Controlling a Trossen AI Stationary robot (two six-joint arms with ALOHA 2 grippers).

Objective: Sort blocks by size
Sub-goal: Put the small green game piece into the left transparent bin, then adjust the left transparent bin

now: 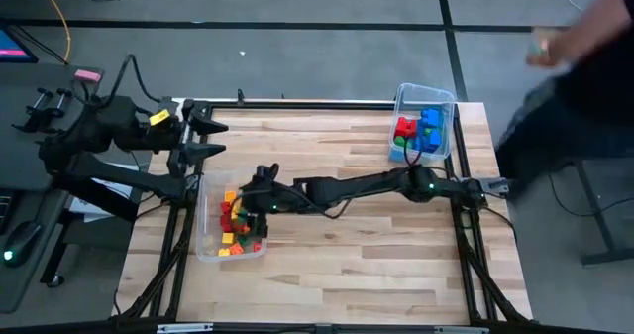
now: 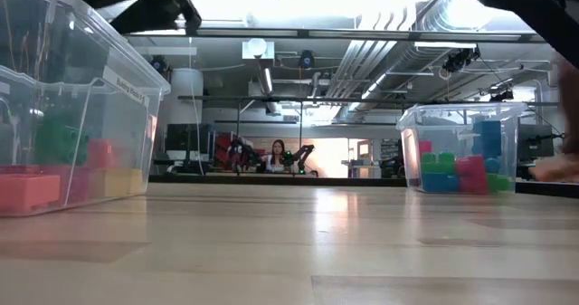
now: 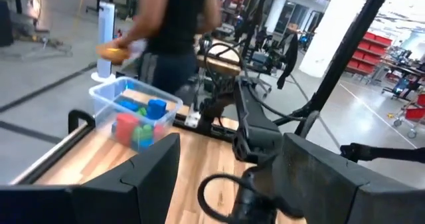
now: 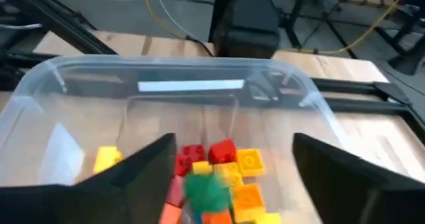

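The right gripper (image 1: 260,188) hangs over a clear plastic bin (image 1: 209,252) left of centre, fingers spread, holding nothing. Many small glossy blocks (image 1: 238,225) remain inside. A second bin (image 1: 401,98) at upper right already holds larger bricks (image 1: 419,128), so sorting seems partly done. The left gripper (image 1: 220,139) waits at upper left, spread.

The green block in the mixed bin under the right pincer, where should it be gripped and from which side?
Probably from straight above. The green block lies on top of the pile in the left bin, whose walls bar any sideways approach. The open right pincer is still above it. Grip its two opposite side faces; red and yellow blocks crowd close, so closing should be narrow.
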